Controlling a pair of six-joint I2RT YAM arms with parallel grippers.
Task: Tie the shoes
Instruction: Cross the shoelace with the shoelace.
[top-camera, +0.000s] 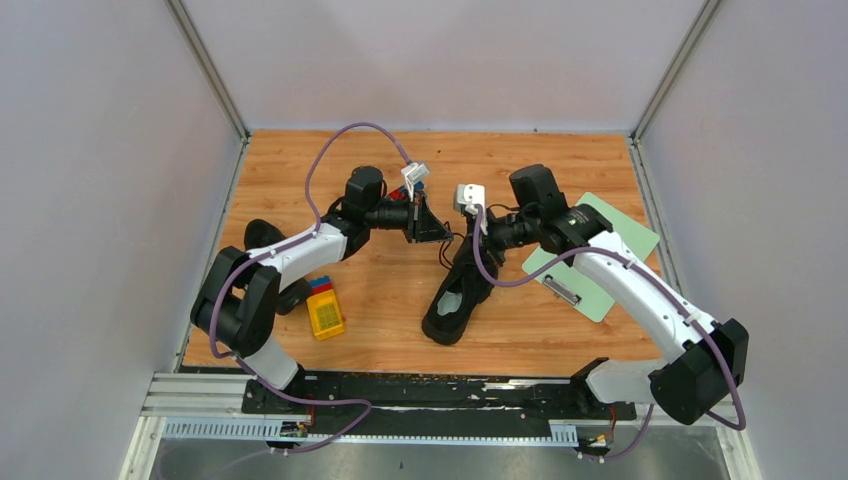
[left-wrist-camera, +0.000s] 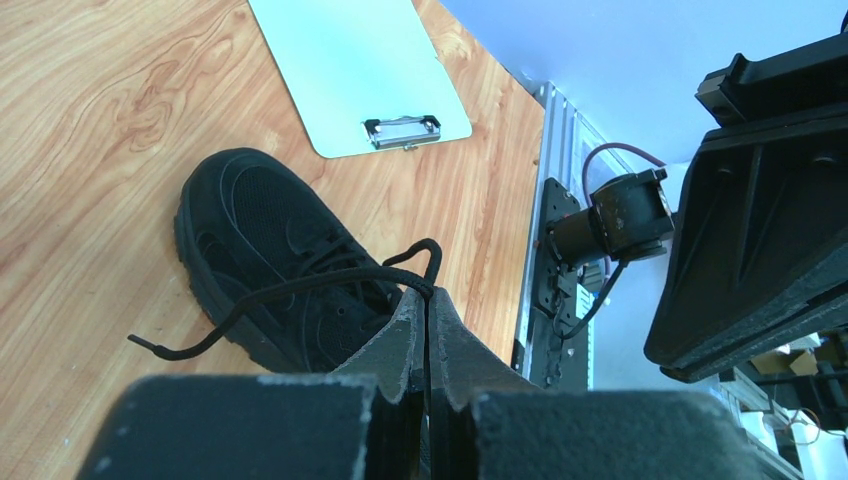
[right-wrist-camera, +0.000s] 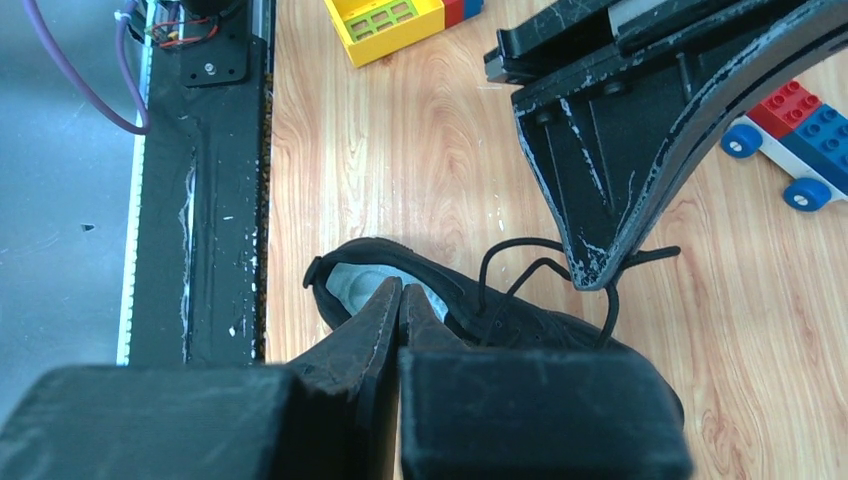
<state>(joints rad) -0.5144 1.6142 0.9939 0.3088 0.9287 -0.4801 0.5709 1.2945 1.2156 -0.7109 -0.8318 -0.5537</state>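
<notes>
We are seeing L gripper (left-wrist-camera: 427, 300) pinching shut on a black lace (left-wrist-camera: 290, 290) at its tips, the lace running back to the shoe (top-camera: 455, 300). R gripper (right-wrist-camera: 400, 292) is hovering w/ fingers pressed together high over the shoe's toe end. Shoe is lying mid table (top-camera: 380, 285), btwn green clipboard (top-camera: 600, 250) and yellow toy block (top-camera: 325, 315).

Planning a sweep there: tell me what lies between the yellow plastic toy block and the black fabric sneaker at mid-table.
Only bare wooden tabletop separates the yellow plastic toy block from the black fabric sneaker; the top external view shows this.
</notes>
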